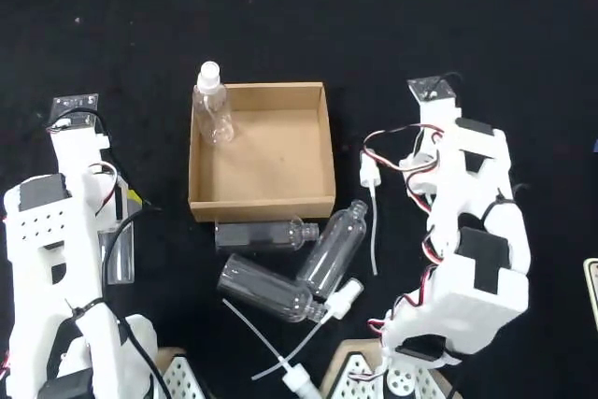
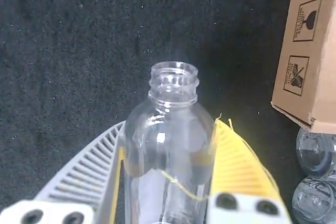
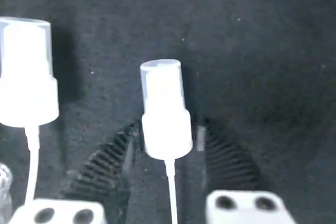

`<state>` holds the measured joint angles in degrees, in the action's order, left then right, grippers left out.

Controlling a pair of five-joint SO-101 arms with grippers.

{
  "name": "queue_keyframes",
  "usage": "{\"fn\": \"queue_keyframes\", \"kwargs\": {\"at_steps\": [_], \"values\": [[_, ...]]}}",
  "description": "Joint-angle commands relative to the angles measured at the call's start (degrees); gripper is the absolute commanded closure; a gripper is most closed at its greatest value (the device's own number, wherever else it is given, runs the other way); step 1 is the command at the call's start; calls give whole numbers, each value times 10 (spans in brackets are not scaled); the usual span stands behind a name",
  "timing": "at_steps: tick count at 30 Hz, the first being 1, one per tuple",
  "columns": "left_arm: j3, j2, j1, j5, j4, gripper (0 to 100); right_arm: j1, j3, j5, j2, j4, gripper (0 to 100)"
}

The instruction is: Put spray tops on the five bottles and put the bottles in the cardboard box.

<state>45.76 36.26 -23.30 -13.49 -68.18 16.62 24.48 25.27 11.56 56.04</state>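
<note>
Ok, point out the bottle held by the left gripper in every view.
High view: bottle at the picture's left, left of the box.
Left wrist view: bottle in the centre, open neck away from the camera, clamped in the left gripper.
Right wrist view: aimed elsewhere, at the spray top in the right gripper.
Shared landmark: the box, its corner beside the bottle in the left wrist view.
</note>
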Motion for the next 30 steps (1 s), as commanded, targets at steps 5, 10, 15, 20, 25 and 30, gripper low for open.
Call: {"fn": "queue_keyframes", "kwargs": {"at_steps": [5, 10, 15, 20, 25, 30], "values": [[-4, 21, 6, -3, -4, 855, -9, -17, -4, -5, -8, 908], [-3, 21, 6, -3, -4, 855, -18, -22, -28, -5, 2, 838], [-3, 21, 6, -3, -4, 855, -19, -77, -58, -5, 55, 805], [-3, 21, 6, -3, -4, 855, -28, -97, -57, -3, 73, 805], [-3, 21, 6, -3, -4, 855, -28, -102, -57, 42, 72, 805], [-3, 21, 6, -3, -4, 855, -25, -102, -57, 71, 56, 897]]}}
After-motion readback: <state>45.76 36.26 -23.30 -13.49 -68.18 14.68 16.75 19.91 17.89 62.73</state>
